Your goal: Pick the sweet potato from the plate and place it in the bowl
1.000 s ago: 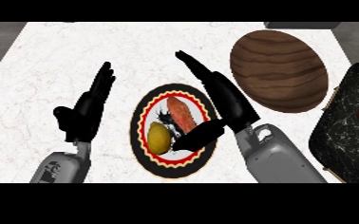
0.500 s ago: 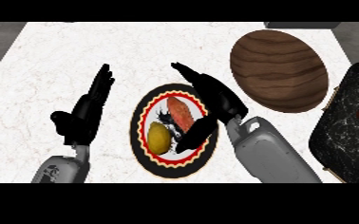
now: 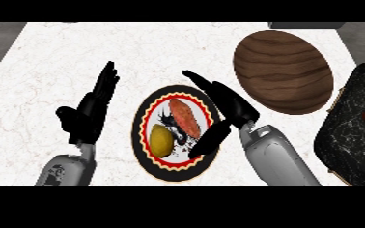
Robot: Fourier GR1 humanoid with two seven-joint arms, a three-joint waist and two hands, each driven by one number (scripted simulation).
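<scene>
Reach step: your right hand (image 3: 227, 107), fingers spread (nothing held), flanks the sweet potato (image 3: 185, 114); next, curl around it.

A single head view looks steeply down on the counter (image 3: 57, 53) from close above, forearms entering from the lower edge; no other view shares it.

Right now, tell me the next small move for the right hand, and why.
Probably shift the right hand left and down over the sweet potato, then curl its fingers round it. The hand is open beside the plate, and the sweet potato lies there unheld, next to a yellow fruit.
</scene>
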